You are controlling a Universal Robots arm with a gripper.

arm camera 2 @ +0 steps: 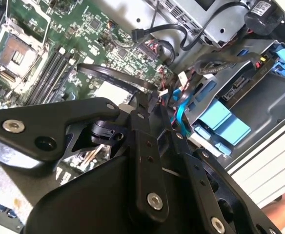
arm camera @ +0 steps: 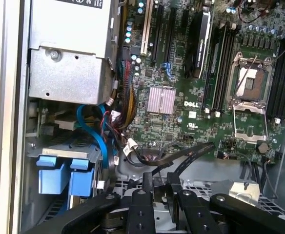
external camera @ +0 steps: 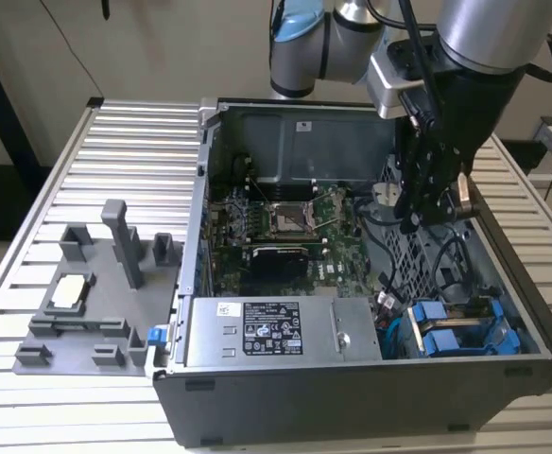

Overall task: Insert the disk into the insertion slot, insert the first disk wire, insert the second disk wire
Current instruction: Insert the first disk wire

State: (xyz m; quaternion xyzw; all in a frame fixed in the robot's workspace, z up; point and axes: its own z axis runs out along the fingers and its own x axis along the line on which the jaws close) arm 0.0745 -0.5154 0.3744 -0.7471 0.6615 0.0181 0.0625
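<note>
**Exterior view: gripper hanging inside the open case, above the drive bay**

Exterior view puts the gripper [external camera: 427, 203] in the upper right of the frame, lowered into the open computer case [external camera: 200, 284] beside a perforated metal cage [external camera: 404, 251]. In the first wrist view its black fingers [arm camera: 147, 187] stand close together, with only a narrow gap and nothing seen between them; a flat black cable [arm camera: 181, 153] runs just past the tips, and I cannot tell whether they touch it.

Below the gripper, toward the lower right of the exterior view, the disk [external camera: 456, 331] in its blue frame sits seated in the insertion slot [external camera: 531, 326], its blue tabs facing out. A blue wire [arm camera: 94, 134] curves up from beside the drive toward the motherboard [external camera: 285, 227]. The grey power supply [external camera: 276, 331] lies just to the left of the slot.

Outside the case, at the left of the frame, a grey fixture [external camera: 96, 293] rests on the ribbed table [external camera: 134, 142].
</note>
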